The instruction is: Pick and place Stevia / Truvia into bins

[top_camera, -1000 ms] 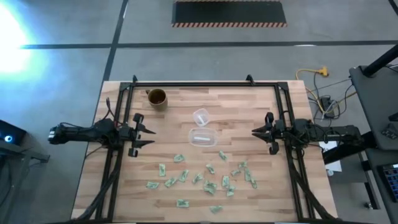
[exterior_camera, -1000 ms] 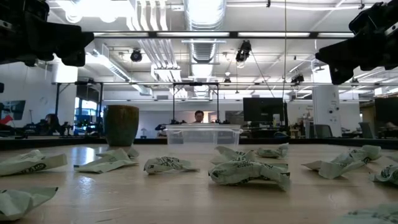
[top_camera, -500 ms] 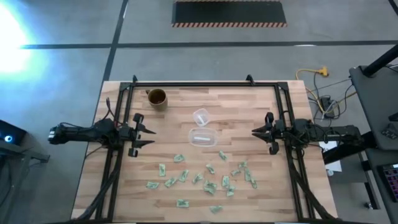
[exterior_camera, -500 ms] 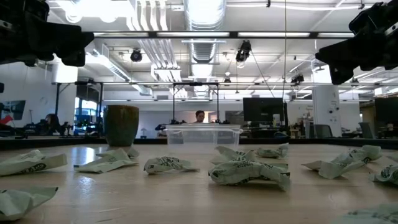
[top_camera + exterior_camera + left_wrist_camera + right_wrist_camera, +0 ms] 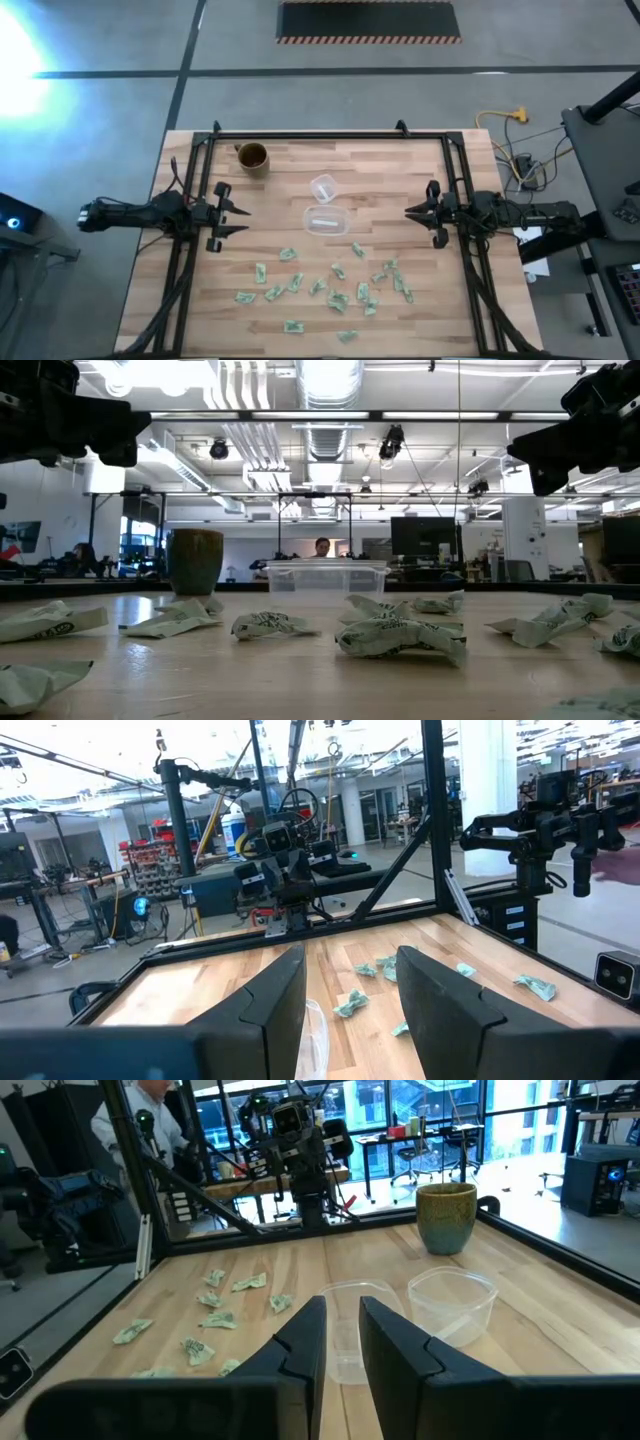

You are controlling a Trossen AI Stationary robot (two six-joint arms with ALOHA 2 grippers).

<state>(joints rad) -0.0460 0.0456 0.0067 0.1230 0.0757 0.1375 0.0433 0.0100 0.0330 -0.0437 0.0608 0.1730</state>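
Observation:
Several crumpled pale green and white Stevia packets (image 5: 335,285) lie flat on the near half of the table, in the low view as packets (image 5: 400,635). The clear rounded-rectangular bin (image 5: 325,220) stands on its base at the table's middle, and what lies inside it does not show clearly. It shows through the finger gap as the bin (image 5: 342,1330). My left gripper (image 5: 243,220) hovers open at the left side, well left of the bin. My right gripper (image 5: 409,213) hovers at the right side with a narrow gap between its fingers, seen in its own view as the right gripper (image 5: 342,1315). Neither holds anything.
A brown mug (image 5: 252,157) stands toward the far left of the table. A smaller clear rounded-square bin (image 5: 322,187) sits just beyond the bin. A dark metal frame (image 5: 330,135) runs along the far and side edges. A person (image 5: 321,547) shows in the room behind.

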